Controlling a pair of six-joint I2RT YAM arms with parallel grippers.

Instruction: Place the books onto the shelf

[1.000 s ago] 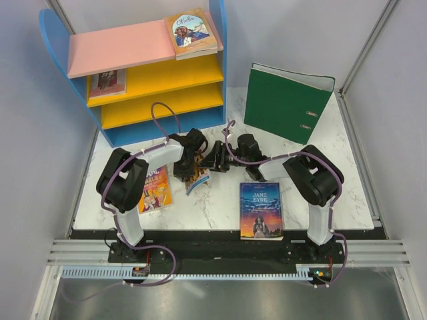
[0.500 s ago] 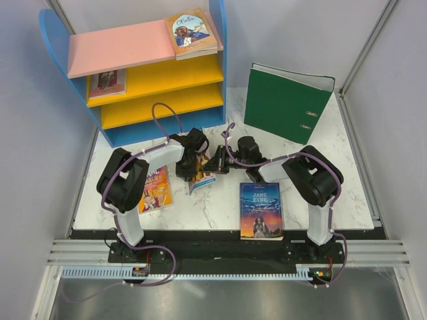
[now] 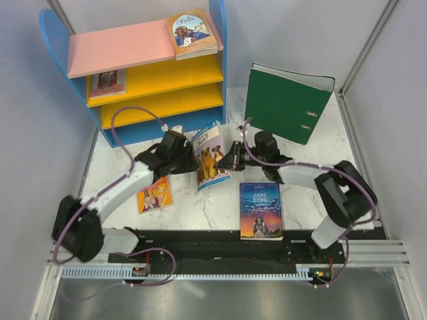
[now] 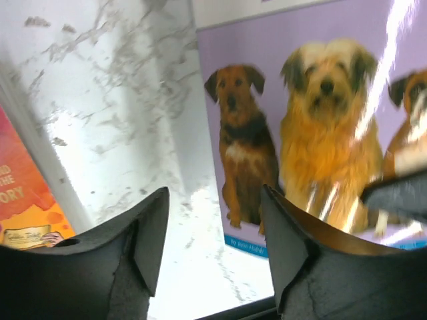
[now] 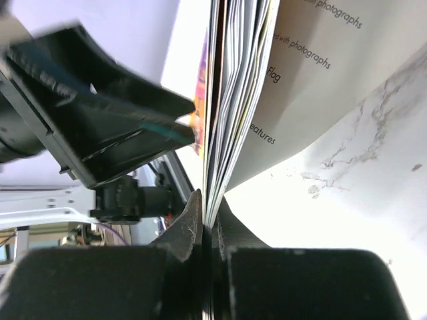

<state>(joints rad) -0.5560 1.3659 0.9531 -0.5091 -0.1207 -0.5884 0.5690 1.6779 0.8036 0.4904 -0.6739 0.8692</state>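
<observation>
Dog book (image 3: 211,157) is held tilted above the counter (image 3: 220,213), just in front of the shelf (image 3: 55,47) near its right end, its lilac cover with the dogs turned toward my left arm. My right tool (image 5: 208,223) is clenched on it. Both fingers pinch one edge of the book, and the pages fan out loosely beyond the grip. My left tool (image 4: 213,250) is released, jaws apart with nothing between them. It sits close to the cover, in front of the shelf's middle, not touching the book as far as I can tell. Through its gap I see one of the dogs and a strip of white marble.

Othello (image 3: 190,32) lies flat on the shelf's pink top board, at the right end. A red book (image 3: 107,81) lies on the upper yellow board at the left end.

An orange book (image 3: 153,195) lies flat on the counter in front of the shelf's left half, partly under my left arm. Jane Eyre (image 3: 261,210) lies flat and face up, well in front of the shelf's right end, at the counter's near edge. A green binder (image 3: 287,100) stands upright to the right of the shelf, near it but apart.
</observation>
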